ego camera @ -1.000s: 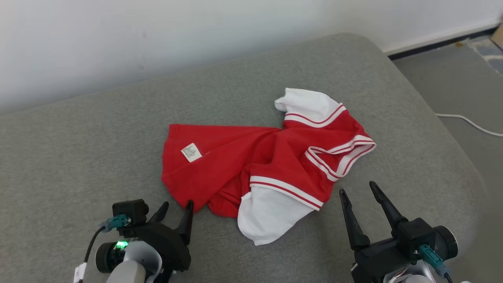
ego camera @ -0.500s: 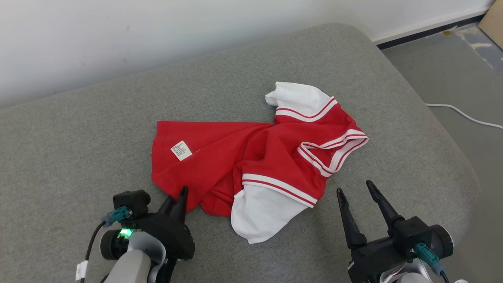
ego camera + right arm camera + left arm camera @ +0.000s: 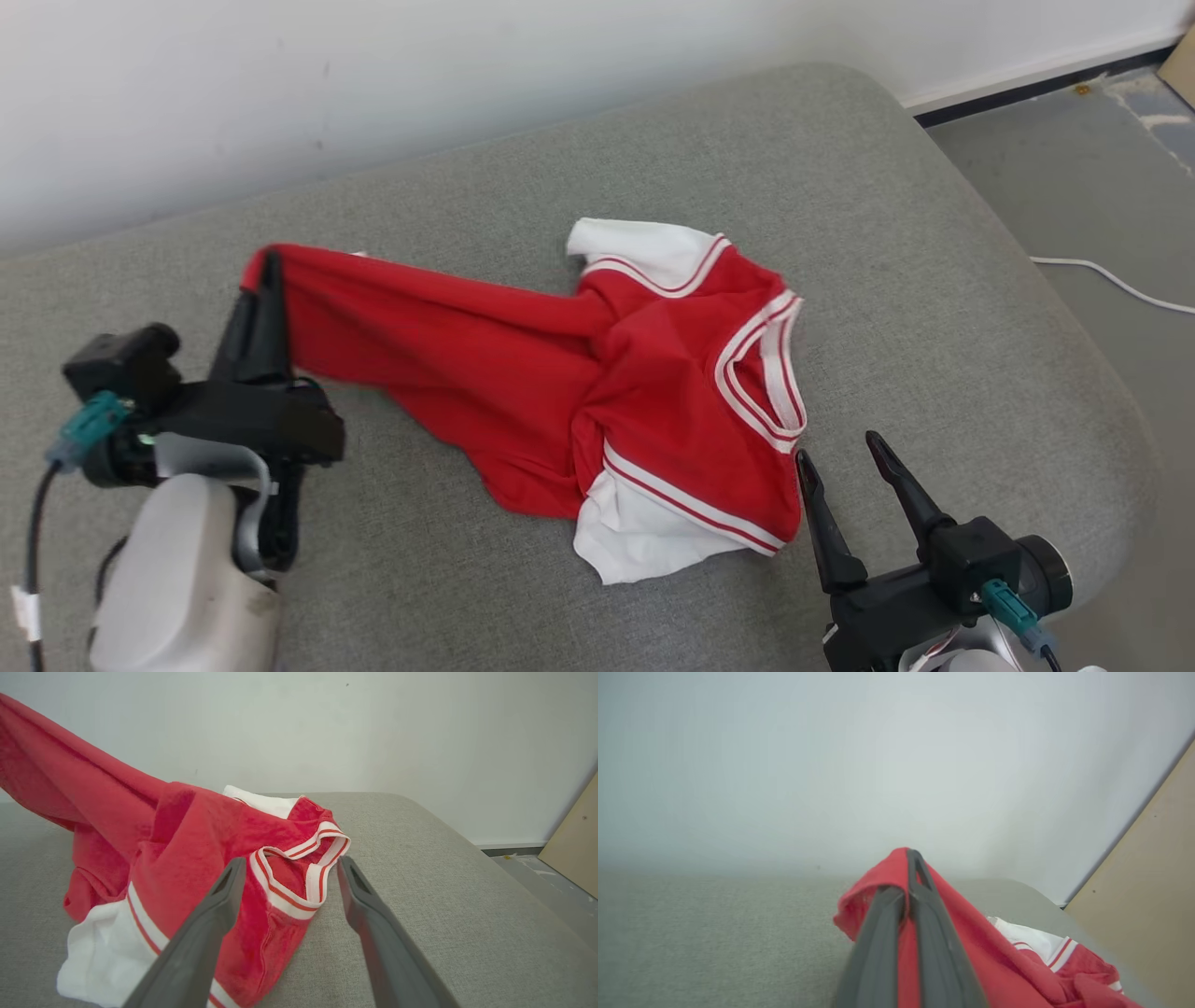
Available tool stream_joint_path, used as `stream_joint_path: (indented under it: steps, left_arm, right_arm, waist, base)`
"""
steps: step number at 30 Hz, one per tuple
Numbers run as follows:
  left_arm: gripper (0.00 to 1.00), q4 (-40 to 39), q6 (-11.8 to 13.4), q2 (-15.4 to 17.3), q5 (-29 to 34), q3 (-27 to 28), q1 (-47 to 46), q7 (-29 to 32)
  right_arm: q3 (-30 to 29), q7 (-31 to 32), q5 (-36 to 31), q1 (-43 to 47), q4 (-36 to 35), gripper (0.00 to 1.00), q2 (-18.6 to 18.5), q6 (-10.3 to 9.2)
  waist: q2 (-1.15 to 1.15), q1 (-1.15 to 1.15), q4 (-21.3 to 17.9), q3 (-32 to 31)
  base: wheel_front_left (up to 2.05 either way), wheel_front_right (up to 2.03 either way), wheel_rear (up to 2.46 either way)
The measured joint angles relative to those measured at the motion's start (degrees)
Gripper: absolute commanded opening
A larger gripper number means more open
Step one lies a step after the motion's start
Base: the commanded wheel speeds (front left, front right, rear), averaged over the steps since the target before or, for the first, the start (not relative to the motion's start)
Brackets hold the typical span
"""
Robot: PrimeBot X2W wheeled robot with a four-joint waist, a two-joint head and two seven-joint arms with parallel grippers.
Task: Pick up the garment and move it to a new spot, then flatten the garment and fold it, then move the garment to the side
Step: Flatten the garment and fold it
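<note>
The garment (image 3: 560,373) is a red shirt with white sleeves and red-and-white striped trim, lying crumpled on the grey cushion (image 3: 579,159). My left gripper (image 3: 271,261) is shut on its left hem corner and holds it raised, so the red cloth stretches tautly toward the heap. In the left wrist view, red cloth (image 3: 971,938) is pinched between and draped over the closed left gripper (image 3: 909,856). My right gripper (image 3: 836,448) stands open just right of the garment's near edge. In the right wrist view, the right gripper (image 3: 290,863) frames the striped collar (image 3: 308,877) without touching it.
The cushion's rounded right edge (image 3: 1102,392) drops to a grey floor where a white cable (image 3: 1111,285) lies. A white wall (image 3: 373,75) runs close behind the cushion. A tan board (image 3: 574,844) leans at the far right.
My left gripper closed on the garment's near-left hem, then rose and swung left and away with it. The shirt stretched and slid leftward. The right gripper stayed open in place.
</note>
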Motion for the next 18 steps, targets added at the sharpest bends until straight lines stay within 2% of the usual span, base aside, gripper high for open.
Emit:
stream_joint_path:
  steps: [6,11,18]
  left_arm:
    - [0.0,-3.2,1.6,1.6,1.6,4.8,1.5,0.0]
    - [0.0,-6.3,2.6,1.6,1.7,8.6,5.6,-0.1]
    - [0.0,-10.6,2.2,1.4,2.9,11.1,8.9,-0.1]
  right_arm:
    - [0.4,0.1,0.0,0.0,0.0,1.0,-0.1,0.0]
    - [0.0,0.5,-0.1,0.6,-0.5,1.0,-0.7,0.0]
    - [0.1,1.5,0.2,1.3,-1.4,1.0,-1.6,0.0]
  waist:
    - [0.0,0.0,0.7,-0.8]
    - [0.0,0.0,1.6,-1.5]
    - [0.0,0.0,3.5,-2.7]
  base:
    - [0.0,0.0,0.0]
    - [0.0,0.0,0.0]
    - [0.0,0.0,0.0]
